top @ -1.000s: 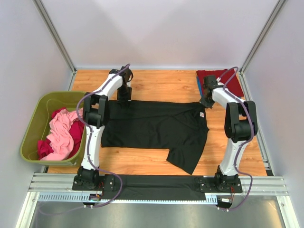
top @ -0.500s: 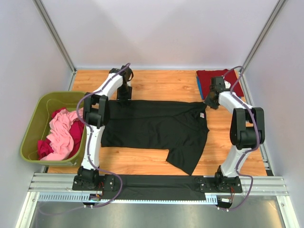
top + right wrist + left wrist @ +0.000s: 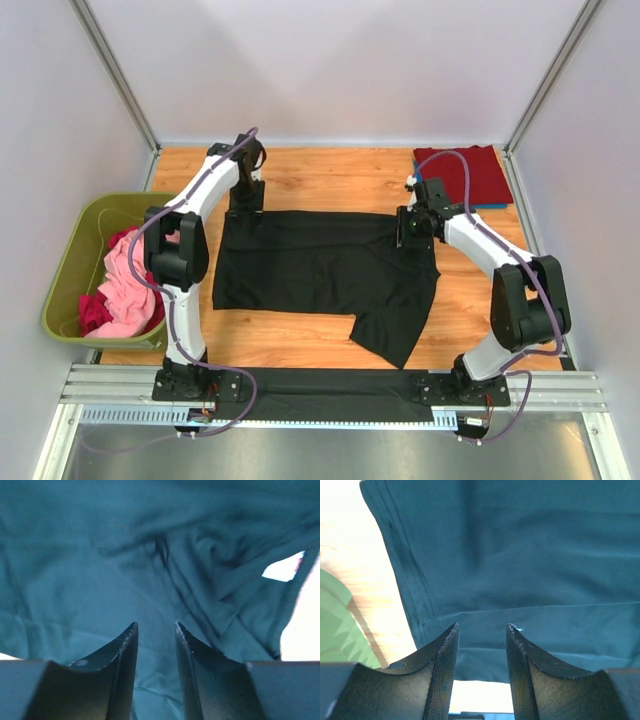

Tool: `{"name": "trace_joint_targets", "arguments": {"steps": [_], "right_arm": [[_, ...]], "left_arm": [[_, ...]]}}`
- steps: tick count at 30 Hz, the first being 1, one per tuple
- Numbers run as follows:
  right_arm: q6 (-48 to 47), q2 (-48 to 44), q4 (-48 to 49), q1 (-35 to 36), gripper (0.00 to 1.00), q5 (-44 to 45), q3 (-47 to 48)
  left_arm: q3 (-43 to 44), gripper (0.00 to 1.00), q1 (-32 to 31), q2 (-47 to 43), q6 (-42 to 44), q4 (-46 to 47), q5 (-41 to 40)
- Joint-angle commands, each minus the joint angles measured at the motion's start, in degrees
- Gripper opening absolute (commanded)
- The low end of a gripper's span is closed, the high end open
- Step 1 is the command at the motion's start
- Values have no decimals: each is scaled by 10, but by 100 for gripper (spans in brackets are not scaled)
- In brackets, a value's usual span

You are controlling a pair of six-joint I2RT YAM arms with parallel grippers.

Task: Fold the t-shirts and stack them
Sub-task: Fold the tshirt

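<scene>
At the near edge of the wooden table (image 3: 300, 345), one sleeve of the black t-shirt (image 3: 320, 265) juts toward the arm bases. The soft, matte shirt lies spread flat mid-table. To its left, an olive plastic bin (image 3: 70, 240) holds crumpled pink and magenta shirts (image 3: 125, 285). Over the far hem, the left gripper (image 3: 481, 627) has its curved, mesh-textured jaws well apart and empty. Over the rumpled collar, the right gripper (image 3: 155, 625) is moderately parted and also empty. In the far right corner lies a folded dark red shirt (image 3: 480, 172).
</scene>
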Motion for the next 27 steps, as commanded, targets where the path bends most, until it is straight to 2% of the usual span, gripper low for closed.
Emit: {"name": "trace_joint_targets", "arguments": {"steps": [1, 5, 8, 13, 19, 27], "right_arm": [[-42, 20, -18, 4, 38, -52, -5], [-61, 55, 16, 5, 42, -87, 15], [-76, 109, 19, 5, 45, -94, 58], [-91, 180, 7, 5, 50, -82, 135], [-112, 216, -6, 5, 51, -71, 173], [-138, 209, -9, 6, 45, -76, 159]], "left_arm": [[-24, 49, 24, -4, 10, 4, 16], [-30, 49, 44, -3, 9, 2, 29], [-27, 49, 55, 2, 11, -1, 70], [6, 49, 59, 27, 16, -20, 48], [21, 48, 59, 44, 15, -45, 19], [-36, 47, 67, 24, -20, -20, -2]]}}
